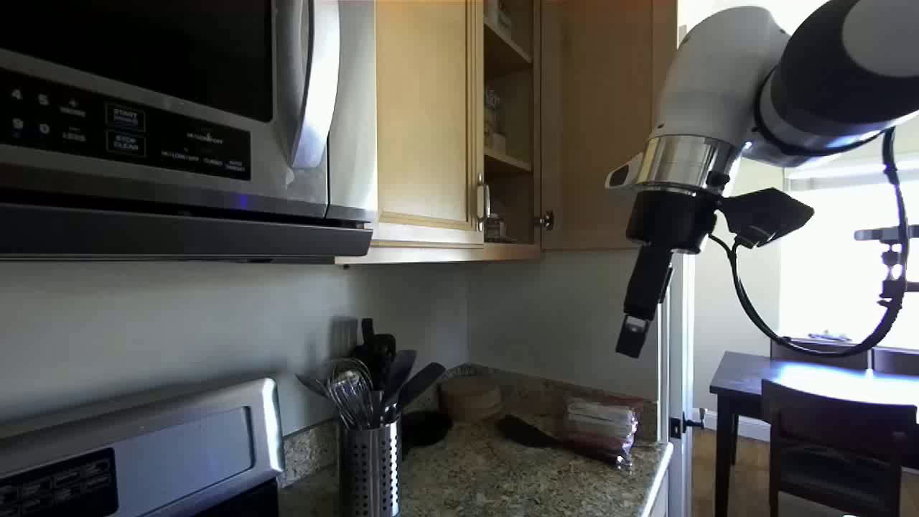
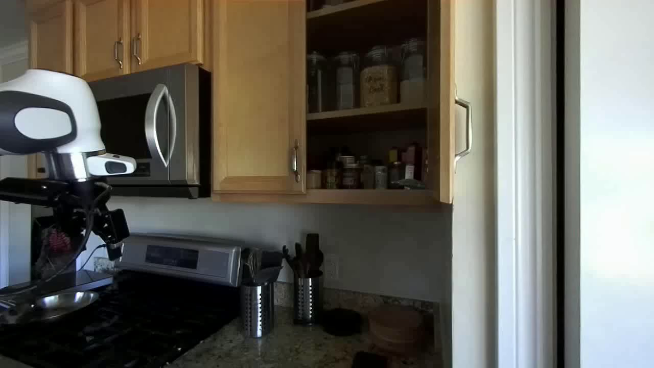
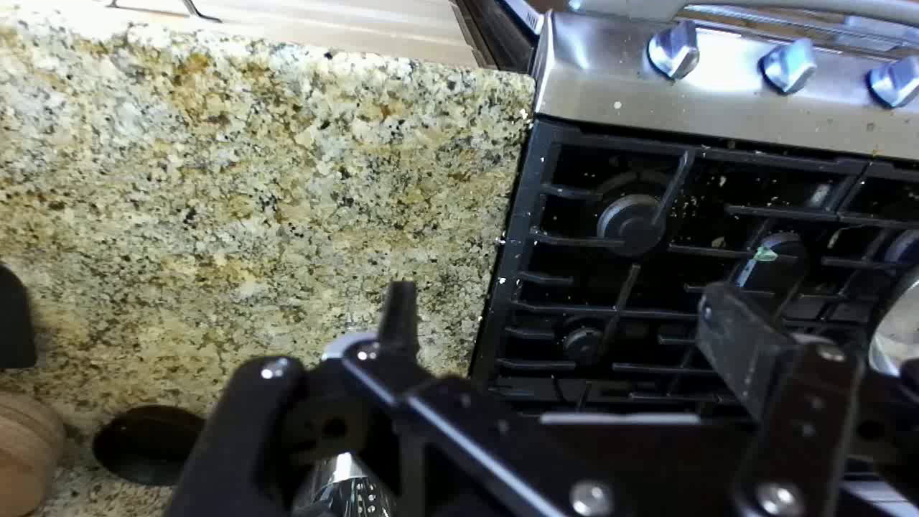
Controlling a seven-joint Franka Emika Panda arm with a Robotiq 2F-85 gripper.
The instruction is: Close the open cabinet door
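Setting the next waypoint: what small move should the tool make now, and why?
Probably ease the tool sideways, wide around the cabinet door toward its handle. The door stands open with that handle on its outer face, while the tool points mostly downward on the inner side.

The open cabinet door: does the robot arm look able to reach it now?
Probably yes: no obstacle shows between the open gripper and the cabinet door, though its handle sits on the far side.
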